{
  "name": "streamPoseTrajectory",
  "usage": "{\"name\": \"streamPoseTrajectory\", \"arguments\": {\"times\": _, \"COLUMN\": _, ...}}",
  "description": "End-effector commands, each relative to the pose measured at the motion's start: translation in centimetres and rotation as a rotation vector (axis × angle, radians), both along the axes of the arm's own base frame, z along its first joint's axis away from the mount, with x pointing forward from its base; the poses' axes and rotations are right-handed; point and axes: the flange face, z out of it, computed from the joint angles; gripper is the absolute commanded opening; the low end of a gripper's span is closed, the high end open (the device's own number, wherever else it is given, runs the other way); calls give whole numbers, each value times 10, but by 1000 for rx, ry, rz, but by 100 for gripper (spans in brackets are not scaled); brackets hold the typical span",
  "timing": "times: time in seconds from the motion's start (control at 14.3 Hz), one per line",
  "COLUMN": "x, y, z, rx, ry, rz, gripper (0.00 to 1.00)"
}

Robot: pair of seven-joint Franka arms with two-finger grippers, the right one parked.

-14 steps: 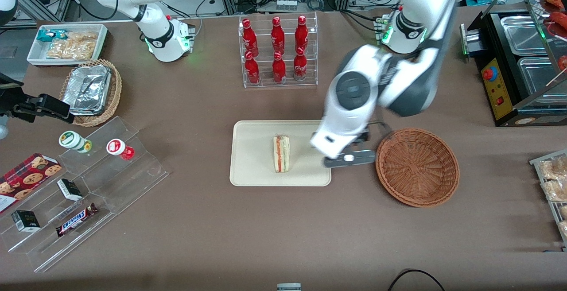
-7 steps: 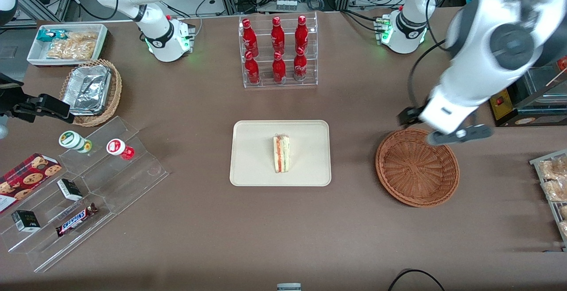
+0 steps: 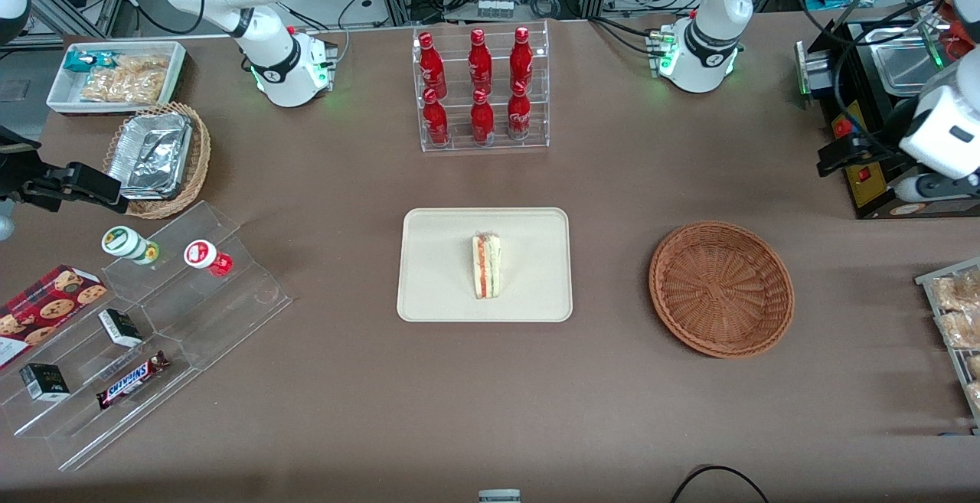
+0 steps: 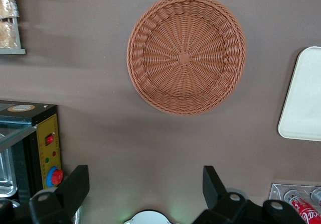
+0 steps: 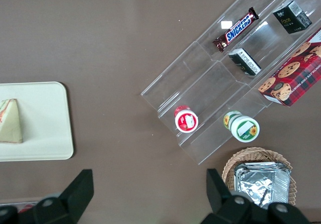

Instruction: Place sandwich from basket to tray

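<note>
The sandwich [image 3: 487, 265] lies on its side in the middle of the cream tray [image 3: 436, 258], red and green filling showing along its edge. It also shows in the right wrist view [image 5: 10, 121] on the tray [image 5: 45, 123]. The reddish-brown wicker basket [image 3: 721, 289] stands empty beside the tray, toward the working arm's end. My left gripper [image 3: 930, 184] is high up at the working arm's end of the table, next to the black warming machine. In the left wrist view the gripper [image 4: 145, 176] is open and empty, with the basket [image 4: 186, 53] and a tray corner [image 4: 303, 96] below.
A clear rack of red bottles [image 3: 481, 88] stands farther from the camera than the tray. A black warming machine [image 3: 896, 105] and a pastry rack [image 3: 957, 319] are at the working arm's end. Acrylic snack steps [image 3: 145, 319], a foil-filled tan basket [image 3: 157, 158] and a white bin [image 3: 115, 78] are at the parked arm's end.
My left gripper has swung from the tray's edge, over the basket, out to the working arm's end of the table. The sandwich has stayed on the tray.
</note>
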Motion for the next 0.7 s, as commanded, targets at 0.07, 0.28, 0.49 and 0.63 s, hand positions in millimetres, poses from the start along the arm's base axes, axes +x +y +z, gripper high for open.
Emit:
{"name": "streamPoseTrajectory", "arguments": {"times": 0.07, "x": 2, "y": -10, "z": 23, "rx": 8, "ry": -26, "rz": -15, "gripper": 100}}
{"name": "streamPoseTrajectory", "arguments": {"times": 0.28, "x": 2, "y": -11, "z": 31, "rx": 1, "ry": -46, "rz": -21, "gripper": 100}}
{"name": "streamPoseTrajectory", "arguments": {"times": 0.49, "x": 6, "y": -11, "z": 38, "rx": -3, "ry": -66, "rz": -20, "gripper": 100}}
{"name": "streamPoseTrajectory", "arguments": {"times": 0.63, "x": 7, "y": -12, "z": 44, "rx": -2, "ry": -84, "rz": -23, "gripper": 100}}
